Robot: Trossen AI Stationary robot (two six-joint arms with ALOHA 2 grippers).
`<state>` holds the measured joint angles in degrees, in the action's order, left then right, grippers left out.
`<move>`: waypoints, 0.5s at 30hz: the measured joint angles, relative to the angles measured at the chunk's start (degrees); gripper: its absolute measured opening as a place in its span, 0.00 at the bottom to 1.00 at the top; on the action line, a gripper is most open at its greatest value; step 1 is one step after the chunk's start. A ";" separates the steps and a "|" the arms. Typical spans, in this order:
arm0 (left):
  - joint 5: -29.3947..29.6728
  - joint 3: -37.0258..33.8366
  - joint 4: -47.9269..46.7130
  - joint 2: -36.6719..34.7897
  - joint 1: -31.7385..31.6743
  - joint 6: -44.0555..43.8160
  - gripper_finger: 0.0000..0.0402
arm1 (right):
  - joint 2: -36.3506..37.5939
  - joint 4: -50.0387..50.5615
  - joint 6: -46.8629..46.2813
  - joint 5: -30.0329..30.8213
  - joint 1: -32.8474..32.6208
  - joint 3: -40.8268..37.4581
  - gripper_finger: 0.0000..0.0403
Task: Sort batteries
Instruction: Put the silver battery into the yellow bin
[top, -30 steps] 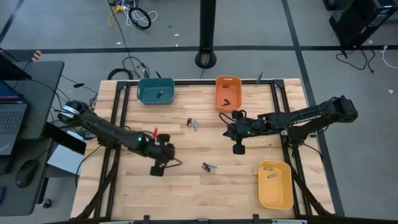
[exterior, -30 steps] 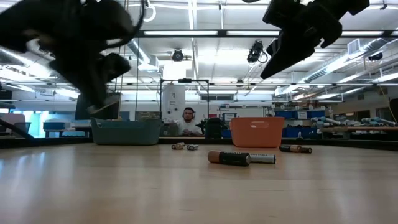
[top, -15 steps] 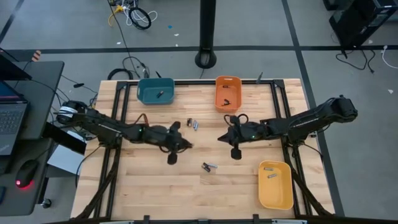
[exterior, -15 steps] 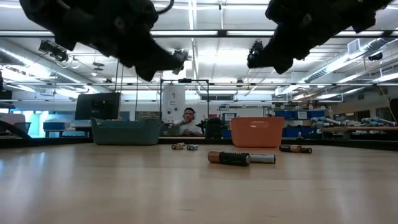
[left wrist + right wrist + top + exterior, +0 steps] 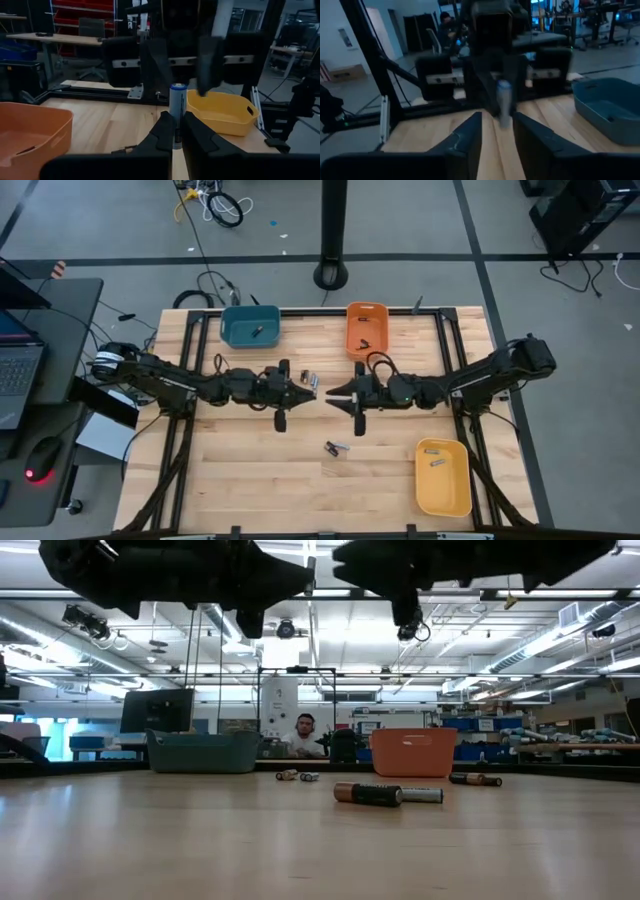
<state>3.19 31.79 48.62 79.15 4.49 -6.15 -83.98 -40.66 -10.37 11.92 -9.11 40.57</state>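
High above the table's middle, my left gripper and my right gripper point level at each other, tips nearly meeting. The left gripper is shut on a blue-grey battery with a silver cap. The right gripper is open, with its fingers just short of that battery on either side; I see no touch. On the wood lie three pairs of batteries. More lie in the teal bin, orange bin and yellow bin. My left gripper pinches the battery's lower half between its two fingertips. The fingers lie level, coming from the table's left, and cross the battery. The battery stands upright in the hold with its silver cap up, lifted clear of the table.
In the low view the loose batteries lie on the wood far below both grippers. The bins stand at the far edge and the near right corner. A black frame runs along the table's sides. A person sits beyond the far edge.
Both grippers have tipped up from pointing down to level and swung toward each other over the table's middle. The left one has carried its battery along and risen a good way. The right gripper has opened.
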 joint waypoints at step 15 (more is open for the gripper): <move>-0.49 0.00 1.02 -0.02 0.74 1.49 0.05 | -4.86 -0.09 1.14 0.04 -0.26 6.59 0.32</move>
<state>2.70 31.79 49.64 79.13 5.23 -4.67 -88.84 -40.75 -9.23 11.97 -9.37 47.16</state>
